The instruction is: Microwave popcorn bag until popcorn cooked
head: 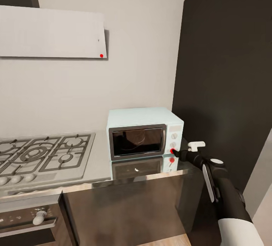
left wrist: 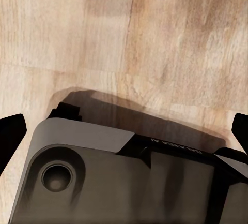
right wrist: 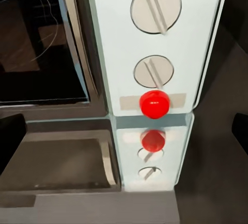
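Note:
The pale mint-blue microwave [head: 145, 132] stands on the glossy grey countertop [head: 100, 168] against the white wall, its dark glass door closed. My right gripper [head: 176, 153] is at the lower end of the control panel [right wrist: 155, 38], right by the red button [right wrist: 154, 103] under the two knobs. Its fingers [right wrist: 11, 136] sit wide apart at either side of the panel, open and holding nothing. My left gripper [left wrist: 125, 130] hangs open over the wooden floor. The popcorn bag is out of view; I cannot see through the dark glass.
A steel gas hob [head: 41, 155] lies left of the microwave under a white hood [head: 53, 32]. A black oven [head: 30, 219] with a white knob sits below it. A tall black cabinet [head: 226, 87] rises just right of the microwave. The robot's base [left wrist: 119, 182] is below my left gripper.

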